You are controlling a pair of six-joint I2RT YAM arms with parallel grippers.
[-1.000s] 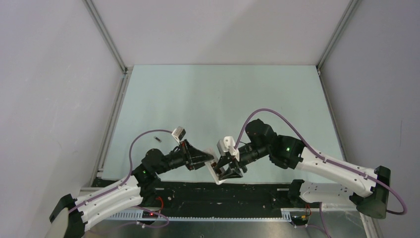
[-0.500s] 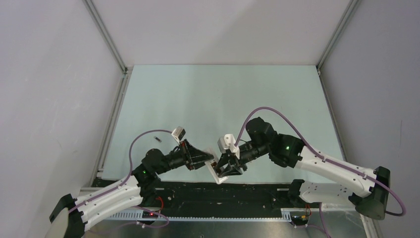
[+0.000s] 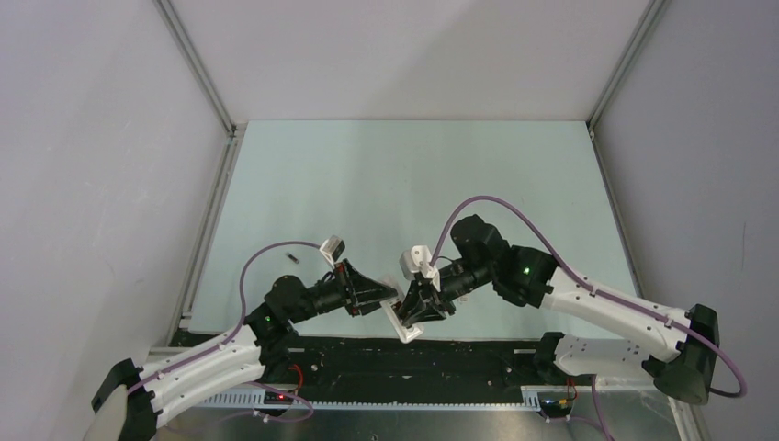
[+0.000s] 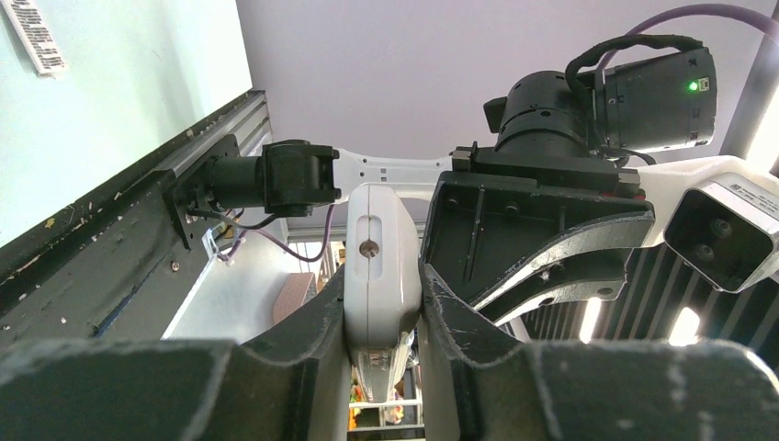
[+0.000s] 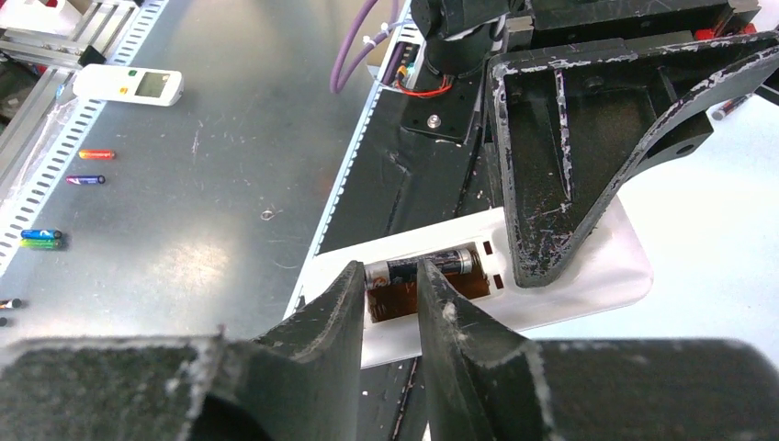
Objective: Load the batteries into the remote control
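Left gripper (image 4: 383,285) first: its 2 fingers are clamped on the long sides of the remote control (image 4: 381,234), which stands on edge between them, raised above the near edge of the table (image 3: 413,175). In the left wrist view the white slab shows a slot and 1 small screw on its narrow end.

Right gripper (image 5: 390,271) meets it from the other side. Its 2 fingers (image 5: 335,312) stand a narrow gap apart, with nothing caught between them, and their tips sit right at the remote's open battery bay. 1 battery (image 5: 427,264) lies lengthwise in that bay, dark with lighter ends, partly behind the right-hand fingertip. The brown slot beside it shows through the gap.

Seen from above, both arms lean in toward each other just beyond the black rail (image 3: 478,354) at the table's near edge.

Further out, 1 more small dark battery (image 3: 291,259) lies alone on the pale green table, beyond the left arm and well apart from the remote.

Below the table, on the grey metal sheet (image 5: 230,138), rest a second white remote (image 5: 129,84) and several loose coloured cells (image 5: 96,154).
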